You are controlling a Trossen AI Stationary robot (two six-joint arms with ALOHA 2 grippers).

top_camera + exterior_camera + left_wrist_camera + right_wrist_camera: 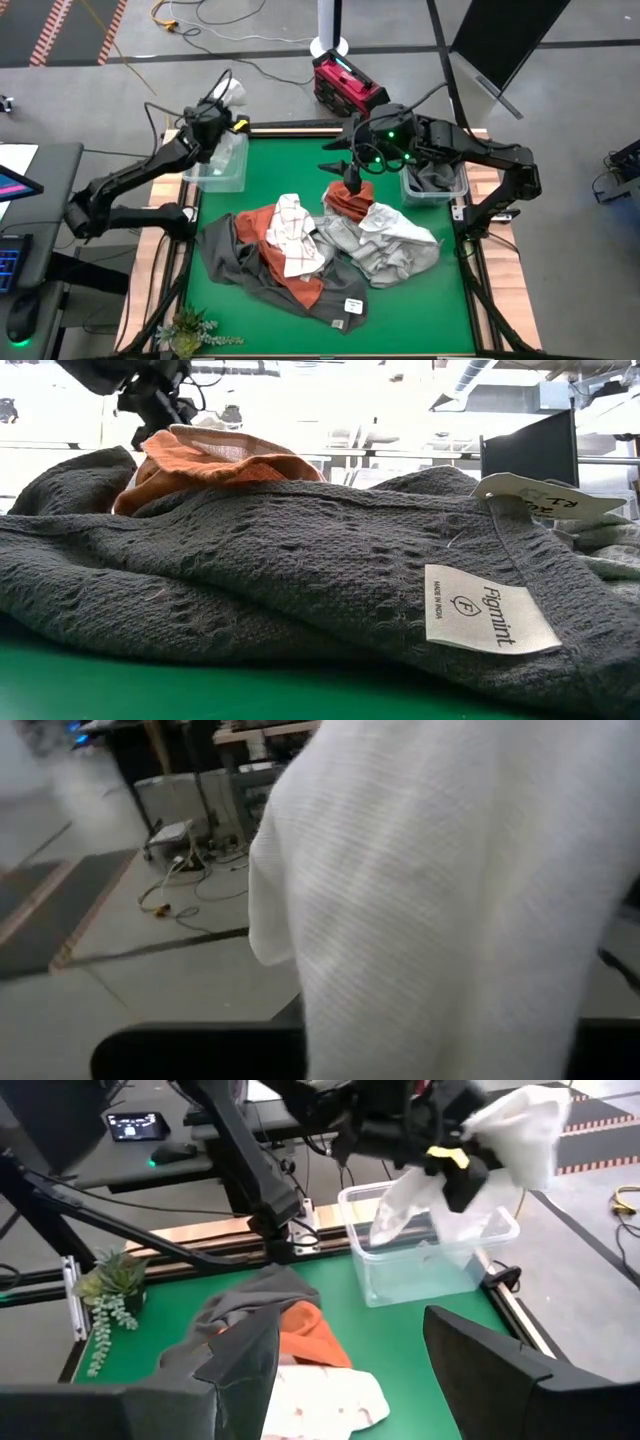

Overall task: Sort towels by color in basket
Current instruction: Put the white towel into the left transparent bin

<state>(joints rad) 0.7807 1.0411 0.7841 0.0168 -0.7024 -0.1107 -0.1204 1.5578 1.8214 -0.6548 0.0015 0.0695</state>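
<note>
So the left gripper [222, 108] has its jaws pinched on a white towel [470, 1165], dangling it over the clear bin [217, 165] at the table's back left corner. The cloth hangs half outside the rim, so a release here could drape it over the wall or drop it off the table edge. The right gripper [352, 180], jaws spread, hovers above the rust orange towel [349, 199] mid-table, and is well clear of the grey towels [395, 240] beside it.

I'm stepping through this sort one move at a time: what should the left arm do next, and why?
Probably lower and open. The left gripper is shut on the white towel, held just above the clear bin at the table's left edge, with the cloth hanging over the bin.
</note>
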